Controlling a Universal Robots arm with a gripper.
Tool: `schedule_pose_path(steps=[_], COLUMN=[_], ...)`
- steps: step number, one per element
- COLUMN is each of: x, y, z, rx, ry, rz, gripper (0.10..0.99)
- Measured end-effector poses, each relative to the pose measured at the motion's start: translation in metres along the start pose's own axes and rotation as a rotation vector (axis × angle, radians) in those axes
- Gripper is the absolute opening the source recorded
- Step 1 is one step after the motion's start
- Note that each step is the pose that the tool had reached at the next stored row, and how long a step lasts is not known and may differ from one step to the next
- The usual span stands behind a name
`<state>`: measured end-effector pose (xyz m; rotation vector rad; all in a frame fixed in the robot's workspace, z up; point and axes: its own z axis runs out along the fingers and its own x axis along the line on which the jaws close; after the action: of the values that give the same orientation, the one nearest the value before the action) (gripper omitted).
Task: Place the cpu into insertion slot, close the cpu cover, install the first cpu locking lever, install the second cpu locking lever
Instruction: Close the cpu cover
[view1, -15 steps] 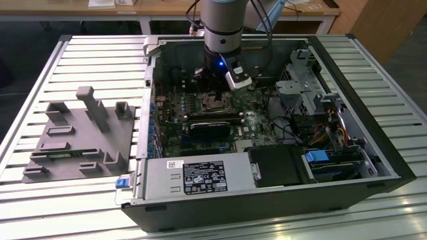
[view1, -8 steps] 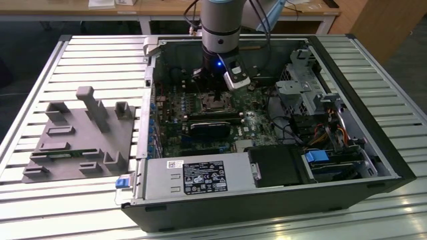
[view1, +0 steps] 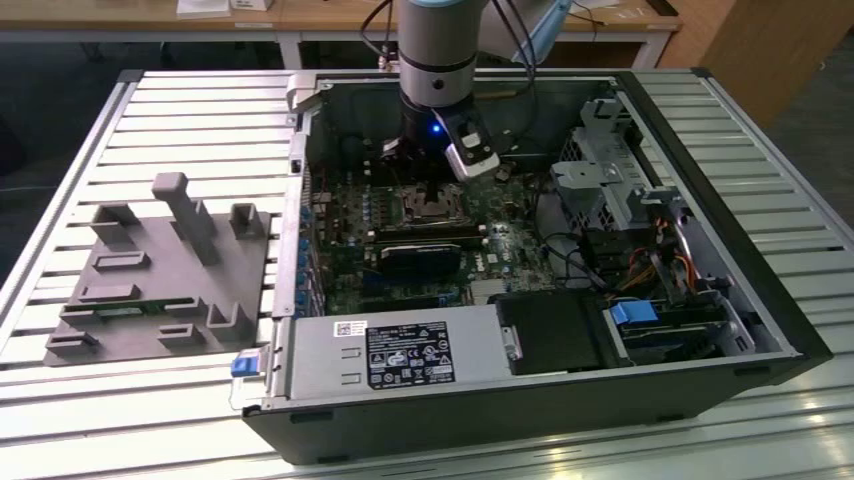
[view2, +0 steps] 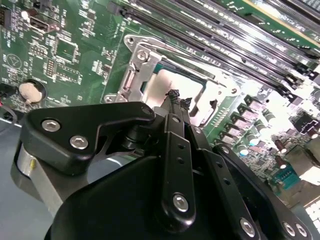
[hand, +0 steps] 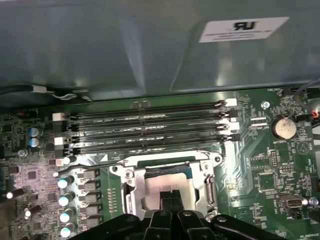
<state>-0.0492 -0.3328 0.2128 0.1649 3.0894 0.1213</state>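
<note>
Inside the open computer case, my gripper (view1: 418, 188) hangs over the insertion slot (view1: 434, 210) on the green motherboard (view1: 400, 262). The cpu (hand: 154, 183) (view2: 161, 84) lies flat in the slot, its pale metal top showing. The silvery cpu cover (hand: 165, 161) (view2: 139, 64) lies down around it as a frame. In both wrist views my gripper (hand: 172, 196) (view2: 176, 99) is shut with nothing between its black fingers. Its tips are at or just above the cpu's top. I cannot tell how the locking levers stand.
Long black memory slots (hand: 150, 127) run beside the socket, with a coin battery (hand: 283, 126) and the case wall (hand: 125, 45) beyond. A power supply (view1: 387, 355), a drive cage (view1: 601, 170) and cables crowd the case. A grey fixture (view1: 160, 270) sits on the slatted table.
</note>
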Motion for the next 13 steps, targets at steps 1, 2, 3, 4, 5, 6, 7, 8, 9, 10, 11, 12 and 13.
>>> schedule_pose_path(steps=[1, 2, 3, 4, 5, 6, 7, 8, 9, 10, 11, 12, 13], x=[0.0016, 0.0031, 0.0047, 0.0065, 0.0085, 0.0107, 0.0129, 0.0153, 0.0178, 0.0203, 0.0226, 0.0246, 0.0261], y=[-0.0003, -0.0005, -0.0007, -0.001, -0.0013, -0.0015, -0.0018, -0.0021, -0.0024, -0.0027, -0.003, -0.0033, -0.0035], z=[-0.0001, -0.0001, 0.0, 0.0, -0.0001, 0.0, 0.0, 0.0001, 0.0002, 0.0003, 0.0005, 0.0008, 0.0013], rx=[0.0, 0.0, -0.001, -0.001, -0.001, -0.001, -0.002, -0.002, -0.002, -0.002, -0.003, -0.003, -0.003], ry=[-0.0018, -0.0036, -0.0055, -0.0074, -0.0095, -0.0116, -0.0135, -0.0154, -0.0172, -0.0189, -0.0204, -0.0216, -0.0224], rz=[-0.001, -0.002, -0.004, -0.005, -0.005, -0.006, -0.006, -0.007, -0.007, -0.007, -0.008, -0.008, -0.008], gripper=[0.106, 0.106, 0.106, 0.106, 0.106, 0.106, 0.106, 0.106, 0.106, 0.106, 0.106, 0.106, 0.106])
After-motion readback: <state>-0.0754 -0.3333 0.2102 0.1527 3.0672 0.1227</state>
